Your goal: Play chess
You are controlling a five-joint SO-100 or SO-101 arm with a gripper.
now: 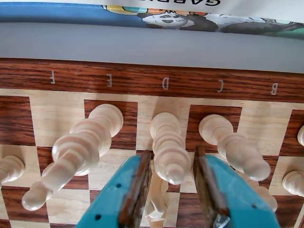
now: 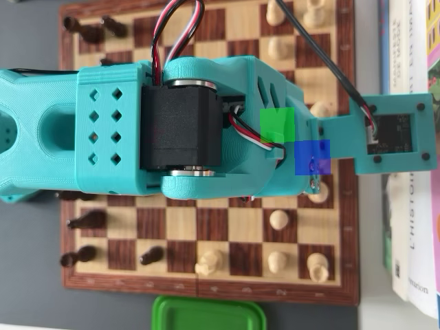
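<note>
Over the chessboard [image 1: 142,78], tool [image 1: 172,183] spread apart around the pale piece [image 1: 168,147] on the D file, best lowered straight and closed squarely, clear of both neighbouring pieces.

wooden chessboard [image 2: 227,227] with dark and light squares, lettered border. light pieces stand upright on the back rank in the wrist view: a tall piece [image 1: 168,152] on the d square, another [image 1: 83,142] on e, a third [image 1: 232,145] on c. dark pieces [image 2: 86,220] stand along the opposite edge in the overhead view.
</note>
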